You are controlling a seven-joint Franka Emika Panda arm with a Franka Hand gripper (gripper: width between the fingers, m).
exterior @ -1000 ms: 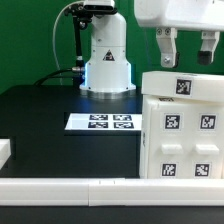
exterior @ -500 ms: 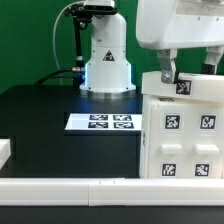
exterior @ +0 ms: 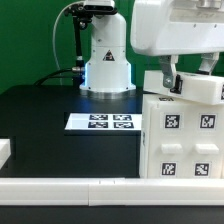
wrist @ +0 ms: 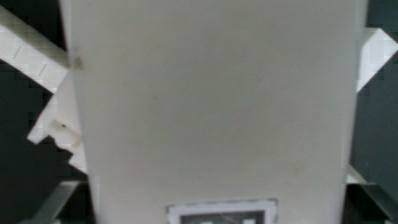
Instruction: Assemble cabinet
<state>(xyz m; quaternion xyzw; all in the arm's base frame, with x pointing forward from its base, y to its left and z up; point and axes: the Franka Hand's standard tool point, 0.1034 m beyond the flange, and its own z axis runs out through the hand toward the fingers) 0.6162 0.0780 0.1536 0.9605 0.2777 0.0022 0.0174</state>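
Note:
The cabinet (exterior: 183, 135) is a large white box with square black-and-white tags on its front, standing at the exterior view's right. My gripper (exterior: 188, 78) has come down on its top, one finger (exterior: 168, 76) at each side of a loose white block lying there. The jaws have closed in and are stopped on that block. In the wrist view the block's white top face (wrist: 214, 100) fills most of the picture, with one tag (wrist: 222, 212) at the edge. The fingertips barely show there. The knob is not in view.
The marker board (exterior: 98, 122) lies on the black table left of the cabinet. The robot's white base (exterior: 106, 60) stands behind it. A long white rail (exterior: 70, 190) runs along the front edge. A small white piece (exterior: 5, 150) sits at the far left.
The gripper has come down from above the cabinet until its fingers straddle the white block on top. The finger spacing has narrowed. The top tag is now hidden.

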